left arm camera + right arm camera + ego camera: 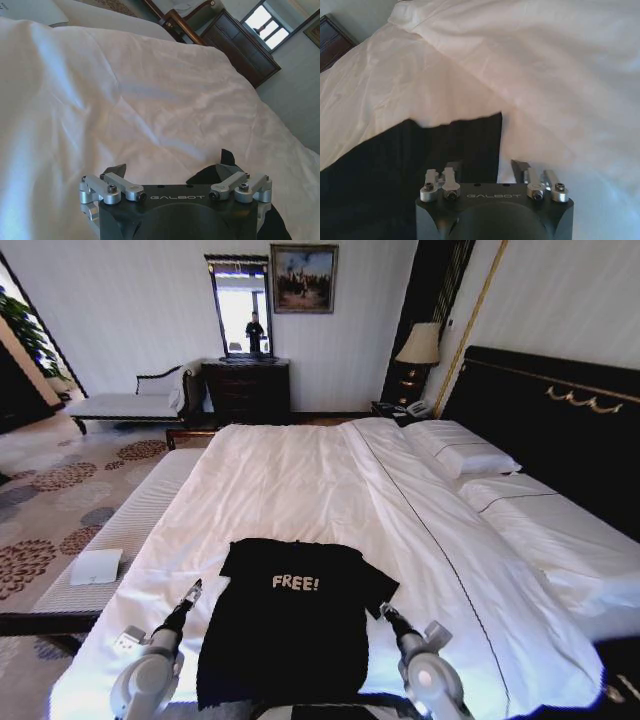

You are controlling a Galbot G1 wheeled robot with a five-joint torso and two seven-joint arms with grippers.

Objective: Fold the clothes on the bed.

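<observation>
The black T-shirt lies flat, lettering up, in the lower middle of the head view, on the near part of the bed. My left gripper sits at lower left, just beside the shirt's left sleeve, and my right gripper at lower right, at the right sleeve. Both have their fingers spread apart, holding nothing.

I judge this to be the opening of the fold: the shirt looks unfolded, sleeves out, and I am lined up on its two sides but have not taken hold. The next move calls for lowering each set of fingers onto a sleeve edge and pinching only the shirt cloth — not the white duvet underneath, which would lift with it.

In the left wrist view the duvet is soft and creased, with shallow ridges, and a dark sliver of the shirt shows just by one finger. In the right wrist view the shirt fills the lower left as matte, limp cotton with a straight edge against the white, between my finger tips. Thin fabric like this should sag and slide when lifted — an even grip on both sides will matter.
</observation>
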